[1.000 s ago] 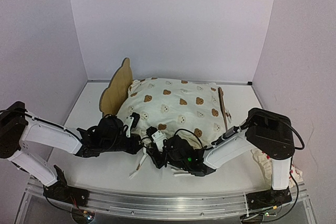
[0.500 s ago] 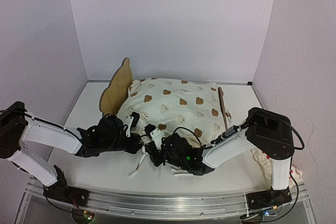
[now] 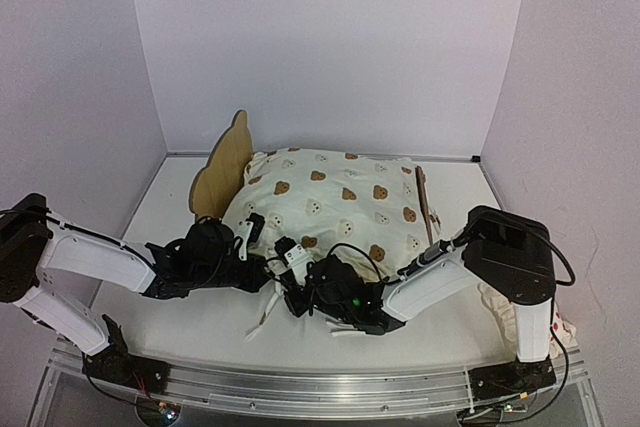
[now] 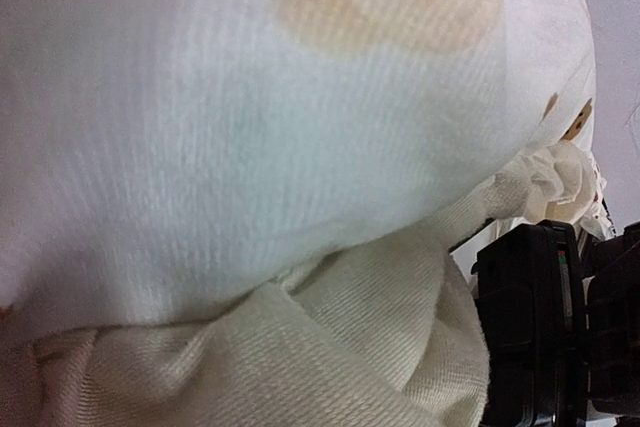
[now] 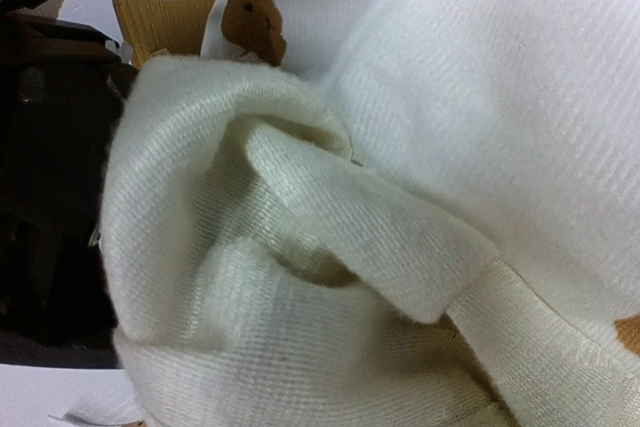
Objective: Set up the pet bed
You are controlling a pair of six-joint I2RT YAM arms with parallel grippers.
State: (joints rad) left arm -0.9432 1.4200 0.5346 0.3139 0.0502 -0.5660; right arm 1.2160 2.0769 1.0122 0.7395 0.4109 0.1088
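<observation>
Filling pet bed [image 3: 224,173], bear-print cushion [image 3: 340,199], left tool [image 3: 255,233], right tool [image 3: 290,257] alongside

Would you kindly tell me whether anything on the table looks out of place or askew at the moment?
The bear-print cushion bulges high over the pet bed rather than lying flat inside it. Its near ruffled edge is bunched up, and a tie trails loose on the table.
</observation>
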